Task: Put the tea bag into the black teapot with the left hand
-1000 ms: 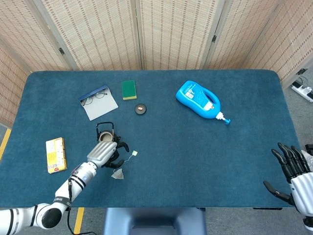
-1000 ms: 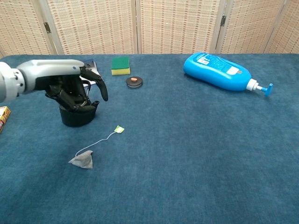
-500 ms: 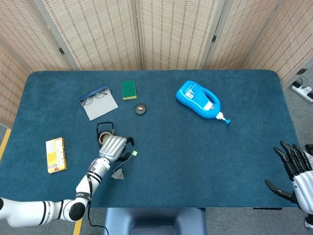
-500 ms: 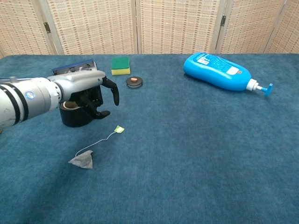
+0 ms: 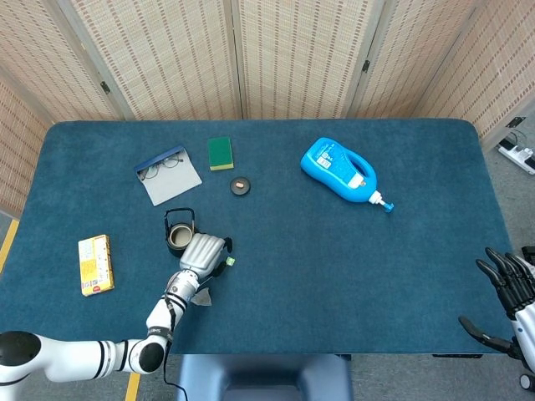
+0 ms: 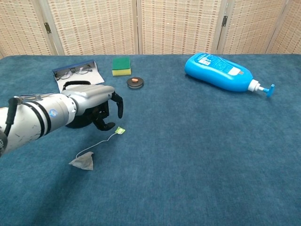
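Note:
The black teapot (image 5: 177,236) stands at the table's front left; in the chest view only its handle (image 6: 75,84) and lower body show behind my left hand. The tea bag (image 6: 83,162) lies flat on the blue cloth, and its string runs up to a small green-and-white tag (image 6: 120,130). My left hand (image 6: 99,106) hovers just right of the teapot. Its dark fingers (image 6: 118,104) are apart, curved down over the tag, and hold nothing. In the head view the left hand (image 5: 205,251) covers most of the string. My right hand (image 5: 510,284) hangs open off the table's front right corner.
A blue detergent bottle (image 6: 220,71) lies at the back right. A green sponge (image 6: 121,65), a small round black lid (image 6: 135,82) and glasses on a grey notebook (image 5: 169,175) sit at the back left. A yellow box (image 5: 95,264) lies near the left edge.
My left hand has moved from over the teapot to the right and lower, ending above the tea bag's tag. My right hand has barely moved.

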You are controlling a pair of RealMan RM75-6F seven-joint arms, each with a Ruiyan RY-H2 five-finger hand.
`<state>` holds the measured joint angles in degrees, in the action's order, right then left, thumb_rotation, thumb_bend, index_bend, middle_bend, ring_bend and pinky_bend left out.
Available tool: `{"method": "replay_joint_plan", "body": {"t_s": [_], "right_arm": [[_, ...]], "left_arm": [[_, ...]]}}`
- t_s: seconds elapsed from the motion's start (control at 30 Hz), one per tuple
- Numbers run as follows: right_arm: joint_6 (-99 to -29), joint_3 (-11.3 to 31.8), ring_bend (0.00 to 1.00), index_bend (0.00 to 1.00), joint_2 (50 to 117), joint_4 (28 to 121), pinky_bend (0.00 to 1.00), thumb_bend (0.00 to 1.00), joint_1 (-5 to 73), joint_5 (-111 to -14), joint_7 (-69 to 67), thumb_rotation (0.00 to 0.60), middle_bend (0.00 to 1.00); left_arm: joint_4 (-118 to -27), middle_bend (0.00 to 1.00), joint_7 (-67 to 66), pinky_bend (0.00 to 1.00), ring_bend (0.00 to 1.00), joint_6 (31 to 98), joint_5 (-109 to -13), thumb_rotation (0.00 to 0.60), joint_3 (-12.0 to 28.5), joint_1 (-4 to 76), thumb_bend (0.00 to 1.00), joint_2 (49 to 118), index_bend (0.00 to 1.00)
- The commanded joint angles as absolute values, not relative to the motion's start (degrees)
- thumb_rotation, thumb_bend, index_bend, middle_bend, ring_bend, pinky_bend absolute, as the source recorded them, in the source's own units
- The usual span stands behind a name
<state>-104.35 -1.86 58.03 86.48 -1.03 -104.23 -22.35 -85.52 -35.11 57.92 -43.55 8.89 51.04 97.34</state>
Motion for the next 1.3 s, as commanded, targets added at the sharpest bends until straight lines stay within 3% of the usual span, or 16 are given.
{"method": "replay_joint_plan", "body": {"t_s": [0.03,1.07,1.3], "right_arm": [[-103.9,-1.8,0.0,0.0,57.9,86.6,0.0,0.25,-0.9,-104.0,-22.4,0.6,0.0],[-104.0,-1.5,0.0,0.0,58.0,86.8,0.0,0.25,-1.3,-102.8,-22.1,0.6,0.0],[-104.3,-1.4,0.0,0.0,58.0,86.5,0.0,0.25,-1.4,-102.7,-22.4,0.6,0.0]], "left_arm": [[-84.1,1.0,-35.3,1.0,1.0,56.1,-41.7,0.6,9.5,51.8,0.46,98.1,0.45],[-77.7,1.0,-34.9,1.0,1.0,51.5,-39.3,0.6,9.2,53.8,0.46,101.1,0.47],[-77.0,1.0,-34.3,1.0,1.0,51.4,-39.5,0.6,9.1,53.6,0.46,101.4,0.52]]}}
